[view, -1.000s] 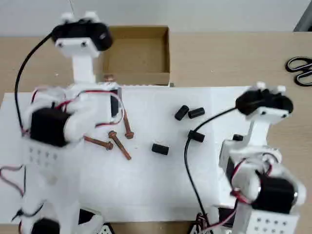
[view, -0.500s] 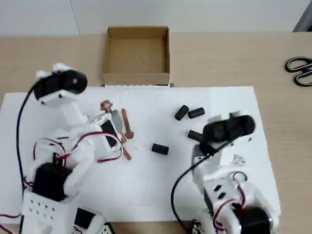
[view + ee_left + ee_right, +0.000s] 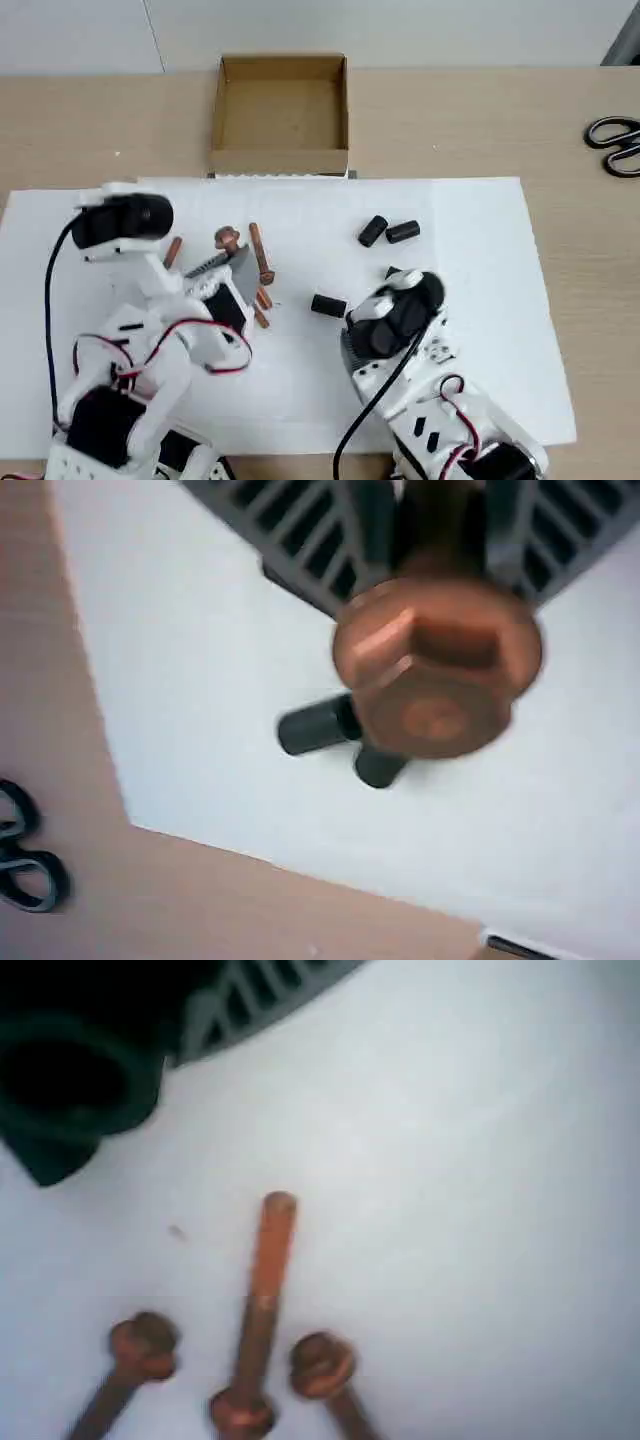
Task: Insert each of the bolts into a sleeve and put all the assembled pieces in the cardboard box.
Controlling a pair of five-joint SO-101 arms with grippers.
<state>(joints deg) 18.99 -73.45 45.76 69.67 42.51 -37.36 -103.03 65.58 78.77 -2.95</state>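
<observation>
Holding one bolt [image 3: 437,670] by its shank, my left gripper [image 3: 440,535] is clamped on it, with the hexagon head facing the wrist camera.

Change since half a second ago: my left arm has drawn back toward its base and carried the bolt with it. My right arm has swung leftward and now ends just beside a lone sleeve [image 3: 328,305].

High view: the cardboard box [image 3: 283,160] stands past the white sheet [image 3: 480,400], well apart from both arms. The held bolt hangs just beside a long loose bolt [image 3: 260,253].

Left wrist view adds a pair of sleeves [image 3: 318,725] beyond the bolt head, and scissors [image 3: 25,855] on the tabletop.

Right wrist view adds another sleeve end-on, bore visible, held in my right gripper [image 3: 170,1010]. Three further bolts [image 3: 142,1345] lie beyond it.
</observation>
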